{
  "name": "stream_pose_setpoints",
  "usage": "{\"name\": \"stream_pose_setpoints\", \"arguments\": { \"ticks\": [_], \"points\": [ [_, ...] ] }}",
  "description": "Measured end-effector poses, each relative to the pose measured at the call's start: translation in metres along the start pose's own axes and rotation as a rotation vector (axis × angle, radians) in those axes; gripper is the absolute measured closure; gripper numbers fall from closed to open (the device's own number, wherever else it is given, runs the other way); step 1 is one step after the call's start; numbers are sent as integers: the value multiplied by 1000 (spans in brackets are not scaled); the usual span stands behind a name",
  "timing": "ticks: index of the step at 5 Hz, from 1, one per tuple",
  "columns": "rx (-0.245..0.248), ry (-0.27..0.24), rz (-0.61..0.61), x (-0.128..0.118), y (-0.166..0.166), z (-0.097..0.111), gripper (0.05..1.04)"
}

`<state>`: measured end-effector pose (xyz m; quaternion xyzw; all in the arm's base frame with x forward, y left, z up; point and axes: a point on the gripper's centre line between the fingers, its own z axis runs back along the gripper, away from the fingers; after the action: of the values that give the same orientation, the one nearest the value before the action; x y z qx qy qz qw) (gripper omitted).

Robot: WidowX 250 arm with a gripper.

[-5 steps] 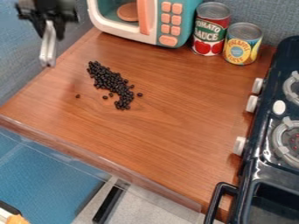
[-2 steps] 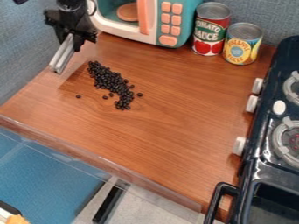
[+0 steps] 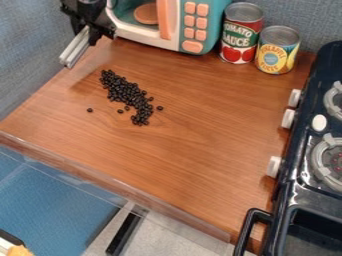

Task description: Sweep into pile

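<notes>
Presently, gripper [image 3: 88, 34] at upper left of the camera view, hung above the desk's [image 3: 194, 140] far left corner, in front of the toy microwave's [image 3: 175, 22] left side. Closed up, pinching a slim silvery tool [image 3: 71, 49] that slants down and to the left; the tool's lower end sits above and left of the beans, apart from them. Beans [image 3: 123, 92]: small, black, glossy, many, lying on the left half of the desk. Main group forms a long uneven band, running from upper left to lower right, thick through the upper and middle part, narrowing to a small clump at the low end. Strays noted: one well out to the left, a couple just left of the band's lower part, one to its right. Microwave at the back edge, teal body, pale door frame, orange handle and buttons; a round orange disc [image 3: 146, 14] inside. Right of it, two cans side by side: a red-labelled can [image 3: 241, 35], then a shorter yellow-labelled can [image 3: 276, 52], slightly nearer the camera. Along the right, a dark toy stove [image 3: 287, 197], white knobs facing the desk, grey burner grates on top.
</notes>
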<state>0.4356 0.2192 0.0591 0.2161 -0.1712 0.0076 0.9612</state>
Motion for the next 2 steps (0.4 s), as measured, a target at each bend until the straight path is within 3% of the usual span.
{"name": "stream_pose_setpoints", "arguments": {
  "ticks": [1, 2],
  "points": [
    [-12, 10, -63, 1, -4, -11, 699],
    [-54, 35, -120, -6, -7, -17, 699]
  ]
}}
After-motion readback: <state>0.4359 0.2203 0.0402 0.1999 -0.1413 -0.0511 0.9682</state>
